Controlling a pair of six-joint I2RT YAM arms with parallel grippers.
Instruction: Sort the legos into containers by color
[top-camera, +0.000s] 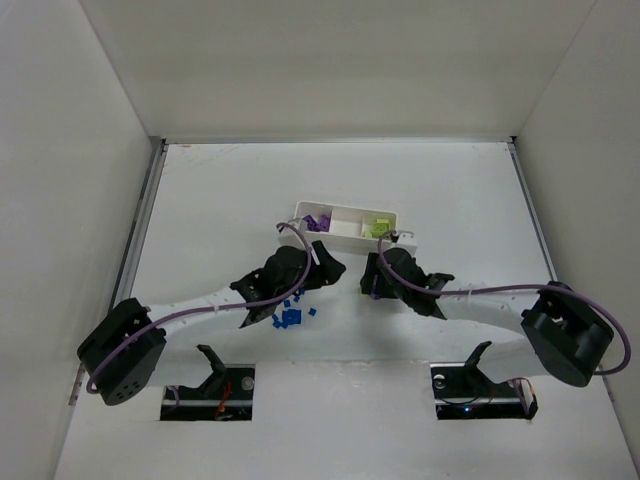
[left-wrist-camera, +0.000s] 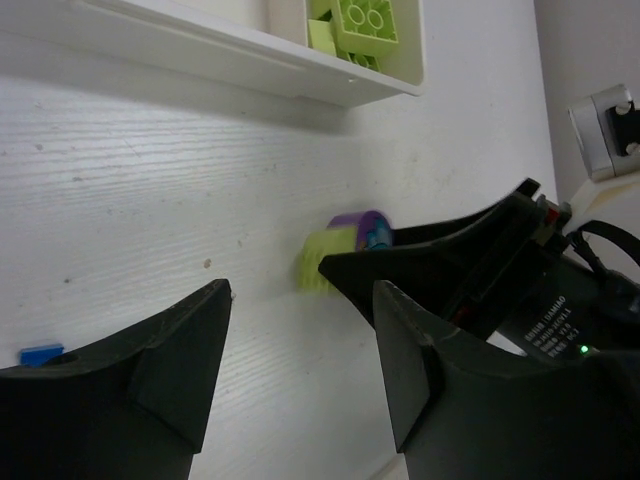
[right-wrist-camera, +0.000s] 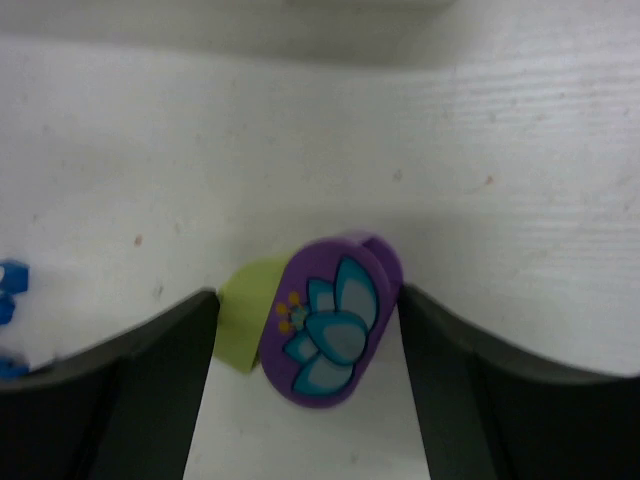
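Right claw (right-wrist-camera: 305, 300) straddles purple piece (right-wrist-camera: 325, 325) and green brick (right-wrist-camera: 245, 320), both lying near tray's (left-wrist-camera: 200, 45) green end; fingers flush to them, pinch or not I cannot tell. Top view partly hides both under claws; wrist views show them. Left claw (left-wrist-camera: 302, 292) spread, empty, facing them. Blue bricks (top-camera: 290, 315) beside it, partly covered.

We see a white table top (left-wrist-camera: 150, 200), matt, with a fine wood-like grain and small specks. The long white plastic tray (left-wrist-camera: 250, 55) looks smooth, with a faint sheen. The yellow-green studded plastic bricks (left-wrist-camera: 365, 20) look smooth. The purple oval plastic piece (right-wrist-camera: 325, 325) is glossy, its blue flower printed on. The left gripper's (left-wrist-camera: 300, 300) black plastic fingers (left-wrist-camera: 170, 370) look matt.
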